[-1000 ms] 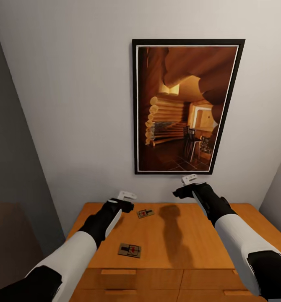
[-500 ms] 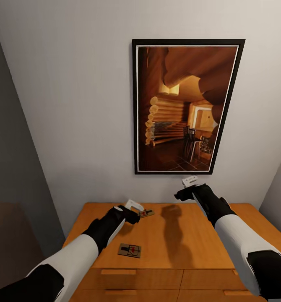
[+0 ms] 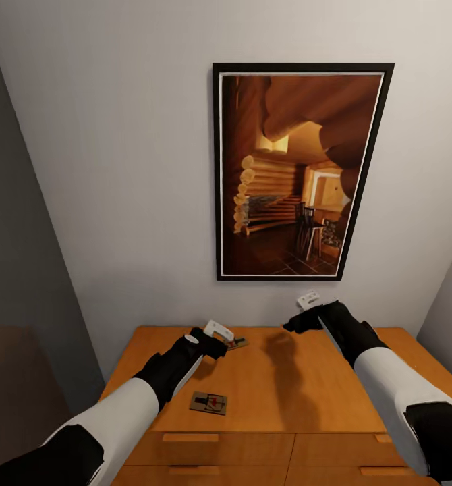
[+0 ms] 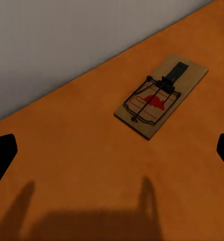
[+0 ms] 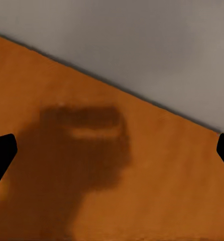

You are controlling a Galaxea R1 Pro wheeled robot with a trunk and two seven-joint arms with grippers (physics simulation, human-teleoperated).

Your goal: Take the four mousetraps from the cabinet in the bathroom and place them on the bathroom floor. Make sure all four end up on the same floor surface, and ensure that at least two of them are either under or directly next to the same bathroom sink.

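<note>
From the head camera, the cabinet (image 3: pixel 266 391) stands against a pale wall under a framed picture (image 3: pixel 297 172) of a log interior. 2 mousetraps lie on its flat top: the far mousetrap (image 3: pixel 238 344) sits near the back edge, partly hidden by the left gripper (image 3: pixel 216 335), which hovers just over it; the near mousetrap (image 3: pixel 208 403) lies close to the front edge, beside the left forearm. The right gripper (image 3: pixel 307 307) hangs above the back of the top, well apart from both traps, casting a shadow on the wood.

In the left wrist camera, the far mousetrap (image 4: pixel 161 96) lies flat and untouched near the wall, the black fingertips (image 4: pixel 1 156) spread wide at the frame edges.

In the right wrist camera, the fingertips (image 5: pixel 1 153) are likewise wide apart over bare cabinet top (image 5: pixel 142 191), holding nothing.
</note>
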